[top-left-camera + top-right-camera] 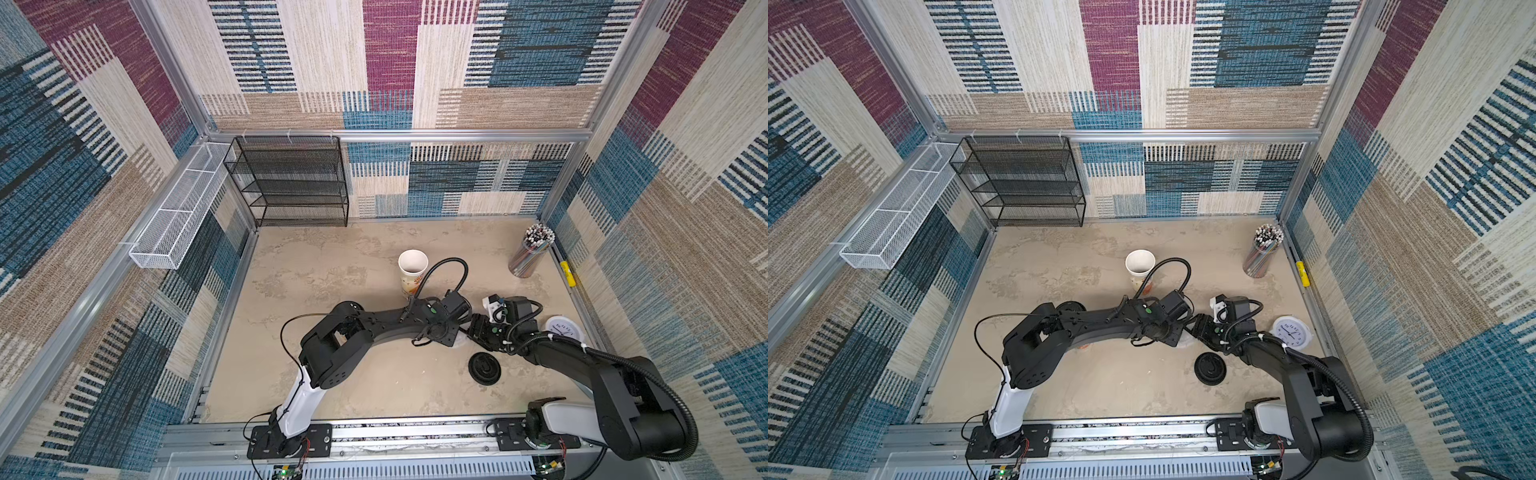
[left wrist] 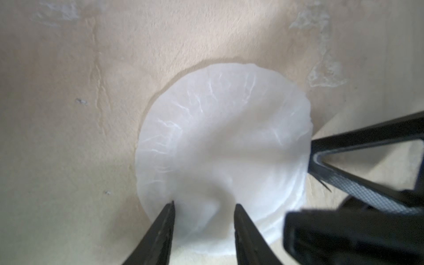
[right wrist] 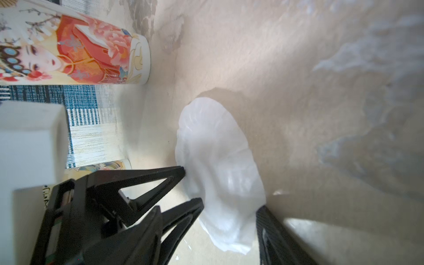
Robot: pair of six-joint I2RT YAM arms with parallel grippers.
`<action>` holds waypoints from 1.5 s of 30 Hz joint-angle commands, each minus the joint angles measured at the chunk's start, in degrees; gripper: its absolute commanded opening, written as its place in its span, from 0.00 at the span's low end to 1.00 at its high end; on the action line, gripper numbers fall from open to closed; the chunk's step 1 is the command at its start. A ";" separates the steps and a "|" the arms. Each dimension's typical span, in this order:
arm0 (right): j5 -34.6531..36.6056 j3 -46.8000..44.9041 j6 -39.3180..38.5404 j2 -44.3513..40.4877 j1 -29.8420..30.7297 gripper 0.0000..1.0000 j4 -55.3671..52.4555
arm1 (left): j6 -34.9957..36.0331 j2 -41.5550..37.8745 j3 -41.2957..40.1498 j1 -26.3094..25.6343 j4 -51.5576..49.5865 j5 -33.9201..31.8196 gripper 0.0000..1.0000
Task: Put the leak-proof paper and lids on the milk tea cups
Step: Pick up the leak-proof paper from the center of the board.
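A stack of leak-proof paper (image 2: 224, 142) (image 3: 218, 160) lies flat on the beige table. My left gripper (image 2: 205, 206) is partly closed. Its fingertips (image 2: 171, 207) press on the top sheet, which humps up between them. My right gripper (image 3: 209, 207) is open and straddles the stack's edge from the opposite side; one of its fingers (image 2: 344, 146) touches the rim. In both top views the two grippers meet over the paper (image 1: 460, 343) (image 1: 1185, 341). One milk tea cup (image 1: 412, 268) (image 1: 1139, 266) (image 3: 91, 52) stands upright beyond them. A second cup (image 3: 107, 166) shows partly behind the left gripper.
A black domed lid (image 1: 484, 368) lies just in front of the grippers. A white clock (image 1: 561, 328) sits to the right and a clear holder of straws (image 1: 534, 253) at the back right. A black mesh shelf (image 1: 291, 183) and a white wire basket (image 1: 178, 224) stand at the back left.
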 commanded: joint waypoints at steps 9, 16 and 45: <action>-4.50 -2.21 -3.73 1.47 -2.36 0.74 13.35 | -0.54 0.52 -1.64 0.48 -3.67 2.12 0.45; -6.37 -1.66 -5.22 1.58 -2.58 0.69 15.00 | -0.76 -0.16 -2.66 1.06 -3.33 2.11 0.44; 0.41 -1.04 -8.04 1.60 -2.58 0.09 7.31 | -0.61 -1.08 -2.79 1.33 -2.58 1.94 0.46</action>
